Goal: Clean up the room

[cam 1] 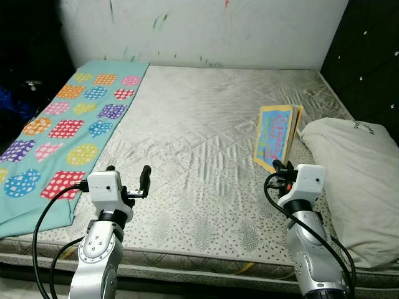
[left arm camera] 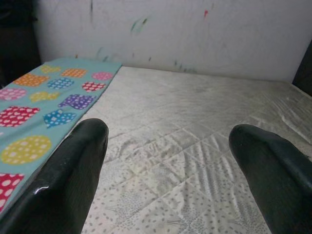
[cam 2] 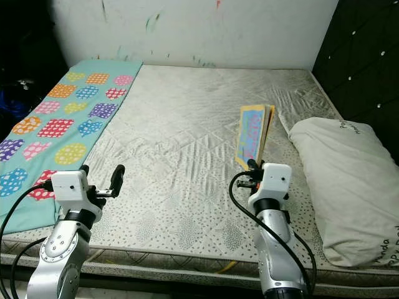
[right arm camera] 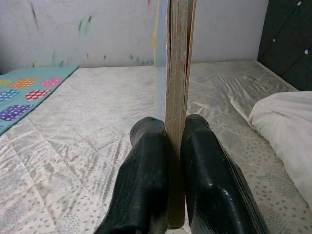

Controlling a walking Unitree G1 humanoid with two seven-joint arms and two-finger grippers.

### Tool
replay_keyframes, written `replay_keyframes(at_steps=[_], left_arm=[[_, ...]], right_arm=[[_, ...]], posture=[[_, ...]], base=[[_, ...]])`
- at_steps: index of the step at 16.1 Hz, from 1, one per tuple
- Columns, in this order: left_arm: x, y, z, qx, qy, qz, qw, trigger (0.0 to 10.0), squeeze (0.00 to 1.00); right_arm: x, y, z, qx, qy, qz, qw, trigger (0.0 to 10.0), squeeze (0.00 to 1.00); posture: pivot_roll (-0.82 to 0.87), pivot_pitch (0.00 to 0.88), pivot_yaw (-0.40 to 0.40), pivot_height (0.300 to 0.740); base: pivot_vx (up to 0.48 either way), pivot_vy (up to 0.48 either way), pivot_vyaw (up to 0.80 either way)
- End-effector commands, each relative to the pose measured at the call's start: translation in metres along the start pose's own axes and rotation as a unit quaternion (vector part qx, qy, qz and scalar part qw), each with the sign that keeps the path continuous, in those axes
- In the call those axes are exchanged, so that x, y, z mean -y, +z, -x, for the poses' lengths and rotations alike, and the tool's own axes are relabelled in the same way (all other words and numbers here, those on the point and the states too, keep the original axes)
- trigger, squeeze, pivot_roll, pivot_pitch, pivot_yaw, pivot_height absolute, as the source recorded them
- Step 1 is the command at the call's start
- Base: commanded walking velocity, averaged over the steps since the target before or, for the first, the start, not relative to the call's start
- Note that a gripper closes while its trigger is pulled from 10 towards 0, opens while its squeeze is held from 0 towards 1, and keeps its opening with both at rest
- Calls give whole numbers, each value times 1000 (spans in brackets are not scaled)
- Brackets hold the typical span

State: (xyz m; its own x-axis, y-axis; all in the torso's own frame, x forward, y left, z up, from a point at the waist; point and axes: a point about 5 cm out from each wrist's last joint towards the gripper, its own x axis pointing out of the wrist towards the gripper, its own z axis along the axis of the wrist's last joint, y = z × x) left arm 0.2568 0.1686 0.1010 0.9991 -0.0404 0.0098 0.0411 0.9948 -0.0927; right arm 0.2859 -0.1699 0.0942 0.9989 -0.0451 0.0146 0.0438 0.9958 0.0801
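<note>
Pinching the book [right arm camera: 176,97] by its lower edge, the right gripper [right arm camera: 175,161] has both black fingers [right arm camera: 146,170] pressed flat against the covers, so the thin volume stands upright on its edge above the mattress [cam 1: 199,124], tall above the fingertips. From the head cameras the colourful cover faces the robot's left and the book sits just above the right wrist, near the white pillow [cam 1: 355,180] that lies along the right side of the bed. The grip is low and narrow against a tall, floppy thing: in my judgement the upper part could lean or fan open once the arm swings, and the pages might slide out between the pads if the squeeze is light. A quick turn of the body would make that worse. The pillow is close enough that a sweep to the right could clip it and twist the book in the jaws

Further out, the left gripper [cam 1: 128,180] hovers over the near edge of the mattress with its fingers spread wide and nothing between them. Beside it lies the teal blanket [cam 1: 62,124] with bright spotted patches, running along the left side of the bed to the paint-marked wall [cam 1: 206,31]. A cable loops under each wrist and could snag the bed edge
</note>
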Motion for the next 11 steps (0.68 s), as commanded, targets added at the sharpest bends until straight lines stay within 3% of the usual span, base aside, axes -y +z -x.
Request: replay_keyframes(at_steps=[1,9,11], left_arm=[[-2,-3,0,-12,4,-2,1000,10000,0],[-1,-4,-1,-14,1,-3,1000,10000,0],[-2,-4,-2,-13,1,-5,1000,10000,0]], right_arm=[[-3,12,-4,27,8,-1,1000,10000,0],[-2,13,-5,26,6,2,1000,10000,0],[-2,12,-5,26,5,2,1000,10000,0]], posture=[[-116,0,0,740],[-118,0,2,740],[-118,0,4,740]], base=[[0,-277,0],[0,-359,0],[0,0,0]])
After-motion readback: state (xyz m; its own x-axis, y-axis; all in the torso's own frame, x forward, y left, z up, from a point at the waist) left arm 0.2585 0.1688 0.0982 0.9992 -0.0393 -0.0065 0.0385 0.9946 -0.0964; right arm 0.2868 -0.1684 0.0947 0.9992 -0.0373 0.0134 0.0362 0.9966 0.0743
